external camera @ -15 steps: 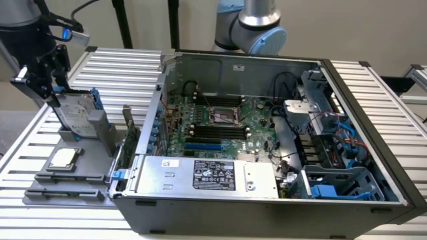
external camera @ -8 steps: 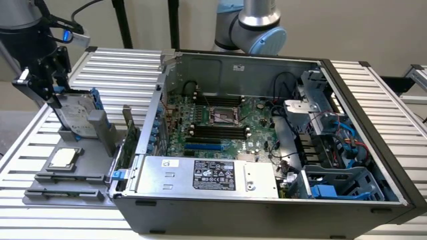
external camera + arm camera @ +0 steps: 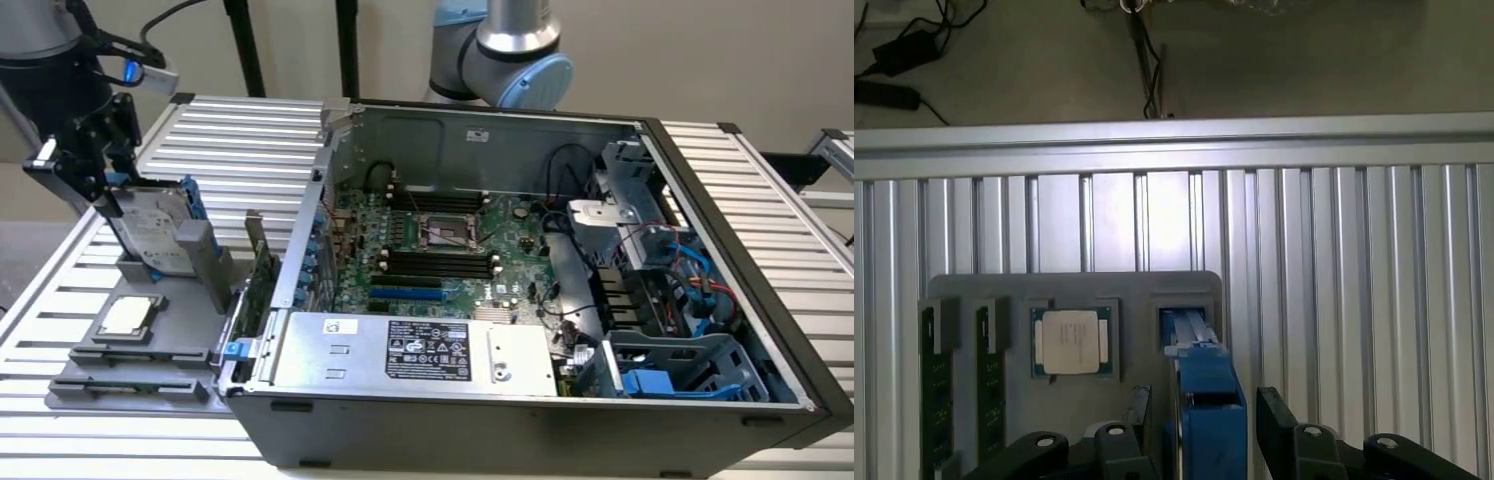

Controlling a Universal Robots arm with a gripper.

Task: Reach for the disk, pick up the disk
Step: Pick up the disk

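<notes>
The disk (image 3: 150, 222) stands on edge in a slot of the grey fixture (image 3: 134, 350) at the exterior view's left; it is silver-grey with blue rails. In the wrist view it shows edge-on as a blue rail (image 3: 1206, 395). My gripper (image 3: 96, 170) hangs just above and around the disk's upper end. In the wrist view the gripper (image 3: 1204, 415) is open, with one black finger (image 3: 1139, 412) and the other finger (image 3: 1276, 425) on either side of the disk. A narrow gap shows on each side, so the fingers are not pressed on it.
A small square silver chip (image 3: 1072, 340) lies in the same fixture beside the disk's slot, with memory sticks (image 3: 934, 385) further along. The open computer case (image 3: 534, 270) with its silver power-supply box (image 3: 414, 350) stands close by on the ribbed aluminium table (image 3: 1334, 250).
</notes>
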